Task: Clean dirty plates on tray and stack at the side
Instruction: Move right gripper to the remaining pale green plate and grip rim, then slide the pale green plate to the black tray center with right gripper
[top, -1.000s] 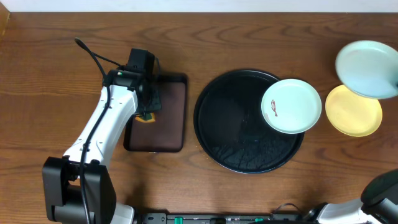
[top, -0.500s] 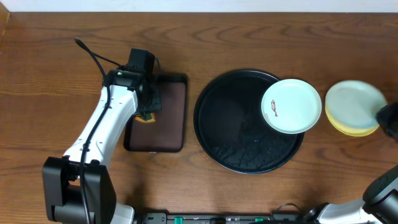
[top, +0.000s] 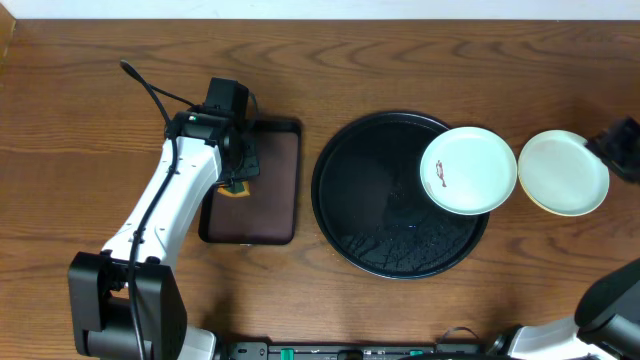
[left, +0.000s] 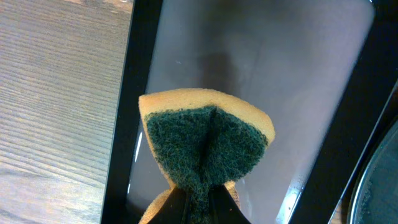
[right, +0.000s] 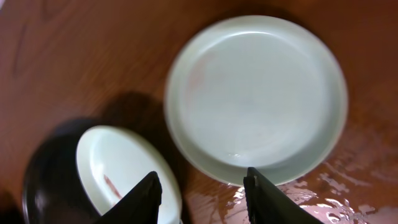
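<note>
Overhead: a round black tray (top: 370, 215) sits mid-table, with a smeared plate (top: 468, 170) lying over its right rim. Just to the right, on the wooden table (top: 420, 60), a pale plate (top: 563, 170) rests on a yellow plate (top: 556, 212), only its edge showing. The right gripper (top: 614, 150) hovers beside this stack.

Left wrist: the left gripper (left: 198, 202) pinches a green-and-yellow sponge (left: 205, 140) above a brown tray (left: 280, 68).

Right wrist: the fingers (right: 148, 199) are spread wide, holding nothing, above the pale plate's near edge

Robot lab workbench, wood-grain table (top: 80, 60), white robot arm (top: 165, 205), trailing black cable (top: 148, 90), mounting hardware (top: 350, 352) along the front edge
</note>
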